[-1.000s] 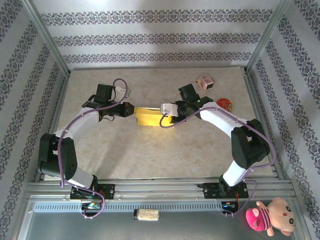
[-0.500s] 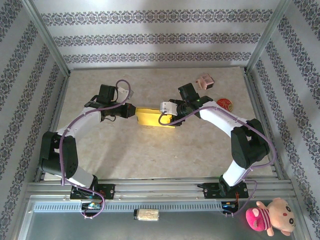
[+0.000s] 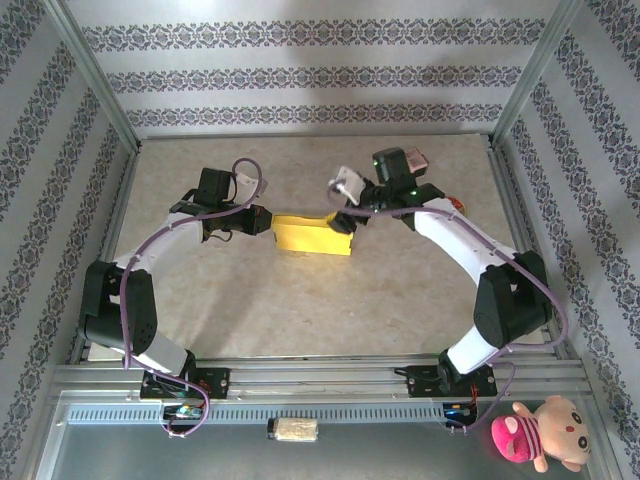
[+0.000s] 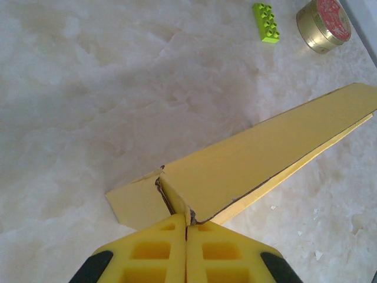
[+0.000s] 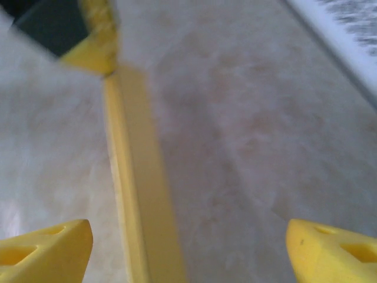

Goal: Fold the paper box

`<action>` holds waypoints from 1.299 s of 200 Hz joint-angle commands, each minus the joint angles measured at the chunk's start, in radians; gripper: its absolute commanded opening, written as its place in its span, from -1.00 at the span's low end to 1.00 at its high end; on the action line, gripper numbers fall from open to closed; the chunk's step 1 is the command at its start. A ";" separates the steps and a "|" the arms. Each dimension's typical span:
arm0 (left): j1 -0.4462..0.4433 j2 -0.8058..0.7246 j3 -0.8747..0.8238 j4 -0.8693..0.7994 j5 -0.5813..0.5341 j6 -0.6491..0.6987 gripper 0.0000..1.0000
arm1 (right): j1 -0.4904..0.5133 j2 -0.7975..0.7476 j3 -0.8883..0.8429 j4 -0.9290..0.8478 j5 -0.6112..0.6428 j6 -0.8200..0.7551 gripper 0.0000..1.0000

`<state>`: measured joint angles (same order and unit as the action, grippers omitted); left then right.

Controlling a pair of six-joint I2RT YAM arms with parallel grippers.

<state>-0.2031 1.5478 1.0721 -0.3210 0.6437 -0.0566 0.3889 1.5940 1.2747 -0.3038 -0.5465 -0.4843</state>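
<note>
A: Change since the prior frame?
B: On the table (image 3: 300, 310), the paper box (image 3: 312, 236) stays central. The right gripper (image 5: 188, 247) has withdrawn toward 1 o'clock, released. The left gripper (image 4: 187, 236) remains clenched on its 9 o'clock end.
A: Clearance?
B: Bare surface from 4 to 8 o'clock; table edges well apart.

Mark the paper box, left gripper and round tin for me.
paper box (image 4: 253, 156): left wrist view, middle of its yellow top face.
left gripper (image 4: 187, 220): left wrist view, seam between the shut fingertips, at the box's edge.
round tin (image 4: 326, 14): left wrist view, its red lid.
</note>
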 commanded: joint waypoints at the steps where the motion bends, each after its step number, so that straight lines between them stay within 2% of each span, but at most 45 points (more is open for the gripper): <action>1: -0.028 0.043 -0.006 -0.082 -0.035 0.011 -0.86 | -0.041 -0.031 0.070 0.055 0.069 0.560 0.63; 28: -0.028 0.041 -0.002 -0.085 -0.035 0.014 -0.86 | -0.113 -0.017 0.135 -0.145 0.069 0.938 0.47; 49: -0.028 0.046 0.001 -0.087 -0.035 0.022 -0.86 | -0.143 -0.016 0.086 -0.212 0.060 1.083 0.40; 101: -0.028 0.066 0.024 -0.101 -0.035 0.030 -0.86 | -0.138 -0.024 -0.018 -0.202 0.012 1.200 0.44; 118: -0.029 0.064 0.028 -0.101 -0.033 0.030 -0.86 | -0.136 -0.011 -0.045 -0.184 -0.044 1.227 0.58; 132: -0.030 0.064 0.028 -0.101 -0.038 0.033 -0.86 | -0.136 -0.011 -0.072 -0.167 -0.047 1.241 0.60; 158: -0.030 0.072 0.032 -0.108 -0.038 0.031 -0.86 | -0.127 -0.011 -0.103 -0.144 -0.081 1.269 0.56; 183: -0.029 0.074 0.031 -0.100 -0.035 0.027 -0.86 | -0.114 -0.018 -0.133 -0.141 -0.061 1.265 0.55; 260: -0.030 0.076 0.034 -0.095 -0.032 0.024 -0.86 | -0.104 0.003 -0.170 -0.132 -0.020 1.228 0.28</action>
<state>-0.2153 1.5879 1.1152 -0.3267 0.6384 -0.0376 0.2729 1.5845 1.1297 -0.4389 -0.5926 0.7586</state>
